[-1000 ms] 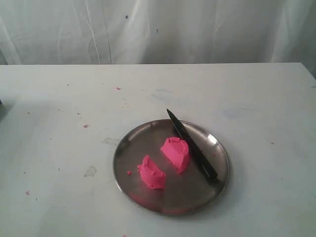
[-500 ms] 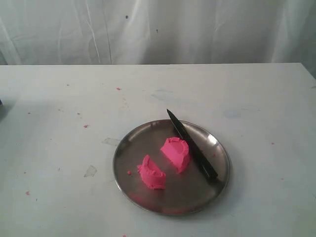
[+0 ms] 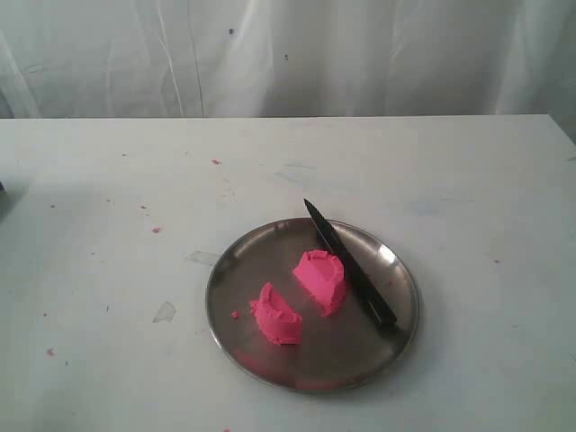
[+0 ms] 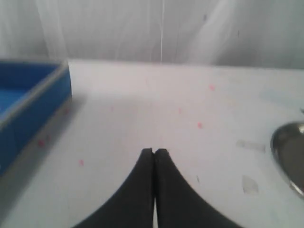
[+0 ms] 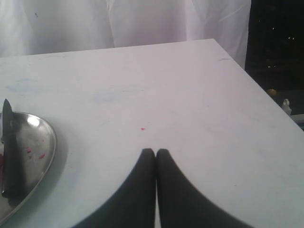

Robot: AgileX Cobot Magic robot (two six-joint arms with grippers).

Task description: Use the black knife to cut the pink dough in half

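Left gripper [image 4: 154, 151]: black fingers pressed together, nothing between them, hanging over bare table well clear of the plate
Right gripper [image 5: 155, 151]: black fingers also pressed together, holding nothing, over bare table just off the plate's right side
Blue box [image 4: 28, 102]: blue rimmed container at the table's edge, seen only from the left wrist camera, blurred
Round steel plate [image 3: 261, 360]: shiny metal dish on the white table, near the front, slightly right of centre; its edge shows in both wrist views [image 4: 285, 154] [image 5: 45, 147]
Pink dough [image 3: 319, 279]: bright pink soft lump, already in two half-round pieces, both on the plate; this one sits near the plate's middle, just beside the blade
Second dough half [image 3: 276, 315]: lies to the front-left of the first, apart from it, gap between the cut faces
Black knife [image 3: 349, 263]: long slim all-black knife lying flat across the plate's right part, point over the far rim, handle toward the near right rim; also in the right wrist view [image 5: 9, 147]
White table [image 3: 108, 234]: scuffed, dotted with tiny pink crumbs [image 3: 156, 229]
Backdrop: white curtain [image 3: 360, 54] behind the table
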